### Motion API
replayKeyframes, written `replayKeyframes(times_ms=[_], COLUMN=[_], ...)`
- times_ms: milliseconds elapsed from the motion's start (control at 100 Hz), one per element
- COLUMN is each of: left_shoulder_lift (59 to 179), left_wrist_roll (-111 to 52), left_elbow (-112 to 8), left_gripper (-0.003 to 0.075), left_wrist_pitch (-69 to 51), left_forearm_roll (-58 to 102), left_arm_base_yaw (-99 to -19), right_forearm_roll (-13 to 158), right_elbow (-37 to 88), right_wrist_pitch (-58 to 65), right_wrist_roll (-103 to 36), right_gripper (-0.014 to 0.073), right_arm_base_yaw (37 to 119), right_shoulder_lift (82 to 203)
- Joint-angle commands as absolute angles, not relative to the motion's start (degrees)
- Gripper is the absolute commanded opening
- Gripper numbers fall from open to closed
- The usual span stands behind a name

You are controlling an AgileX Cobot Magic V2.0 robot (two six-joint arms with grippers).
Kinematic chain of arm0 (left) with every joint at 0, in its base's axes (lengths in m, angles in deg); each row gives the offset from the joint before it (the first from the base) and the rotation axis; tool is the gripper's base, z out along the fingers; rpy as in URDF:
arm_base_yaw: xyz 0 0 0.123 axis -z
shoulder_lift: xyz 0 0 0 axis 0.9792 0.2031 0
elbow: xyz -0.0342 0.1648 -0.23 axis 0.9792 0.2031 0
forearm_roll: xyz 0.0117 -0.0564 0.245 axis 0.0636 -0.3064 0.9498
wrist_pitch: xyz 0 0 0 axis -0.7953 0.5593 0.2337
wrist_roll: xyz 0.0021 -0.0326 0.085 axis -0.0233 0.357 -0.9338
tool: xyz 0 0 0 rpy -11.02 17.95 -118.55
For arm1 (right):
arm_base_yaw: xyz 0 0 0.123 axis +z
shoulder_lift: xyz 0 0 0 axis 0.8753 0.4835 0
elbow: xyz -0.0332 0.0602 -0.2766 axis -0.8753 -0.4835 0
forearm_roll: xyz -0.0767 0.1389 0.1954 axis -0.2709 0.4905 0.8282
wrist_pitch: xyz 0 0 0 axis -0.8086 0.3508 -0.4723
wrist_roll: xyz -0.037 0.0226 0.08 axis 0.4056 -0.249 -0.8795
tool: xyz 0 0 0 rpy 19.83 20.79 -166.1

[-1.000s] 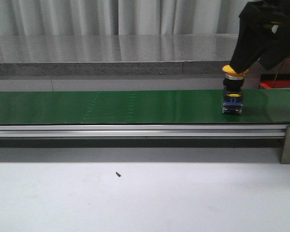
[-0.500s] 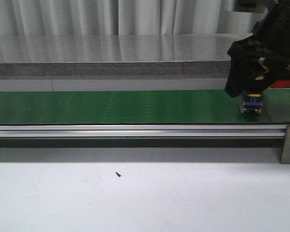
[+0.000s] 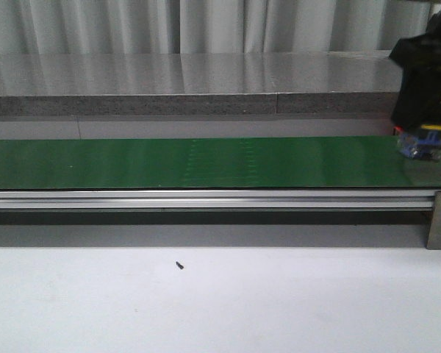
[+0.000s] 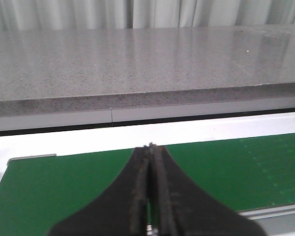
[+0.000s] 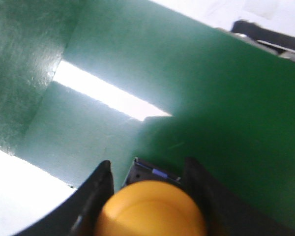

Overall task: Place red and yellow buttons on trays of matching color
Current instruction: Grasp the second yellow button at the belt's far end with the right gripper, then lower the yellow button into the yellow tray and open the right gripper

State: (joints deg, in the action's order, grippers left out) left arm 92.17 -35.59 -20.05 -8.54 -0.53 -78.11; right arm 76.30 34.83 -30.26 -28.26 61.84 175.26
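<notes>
Right gripper (image 5: 150, 196) at the far right of the front view, jaws clamped on the yellow button (image 5: 150, 209), held over the right end of the green conveyor belt (image 3: 206, 162). Its blue base (image 3: 420, 145) shows beneath the arm. Left gripper (image 4: 151, 196), jaws pressed together and empty, above the belt.

Pale pleated curtains (image 3: 169, 26) hang behind a speckled grey stone counter (image 3: 184, 81). A green conveyor belt (image 3: 169, 163) runs along an aluminium rail (image 3: 206, 198), above a white table (image 3: 242, 301).
</notes>
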Motion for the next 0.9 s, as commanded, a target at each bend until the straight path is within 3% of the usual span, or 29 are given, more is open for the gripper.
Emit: replayKeyframes(times_ms=[0,410,890], left_shoulder_lift=[92.3,92.3,92.3], left_wrist_roll=[-35.5,-35.5,-35.5], left_elbow=[-21.7,-21.7,-21.7], left_gripper=[-0.002,-0.002,-0.002], left_wrist_pitch=[-5.9,-5.9,-5.9], left_forearm_roll=[-1.6,-1.6,-1.6], left_arm_base_yaw=[-77.6,-77.6,-77.6], right_forearm_roll=[77.0,77.0,75.3], right_elbow=[38.9,41.4,41.4], right_wrist_pitch=[-32.0,-32.6,-30.3], right_wrist_roll=[-28.0,-28.5,-28.5], right_gripper=[0.0195,0.0195,0.0195], right_arm_base_yaw=[57.1,33.7,29.9], right_shoulder_lift=[170.5,173.8,185.6])
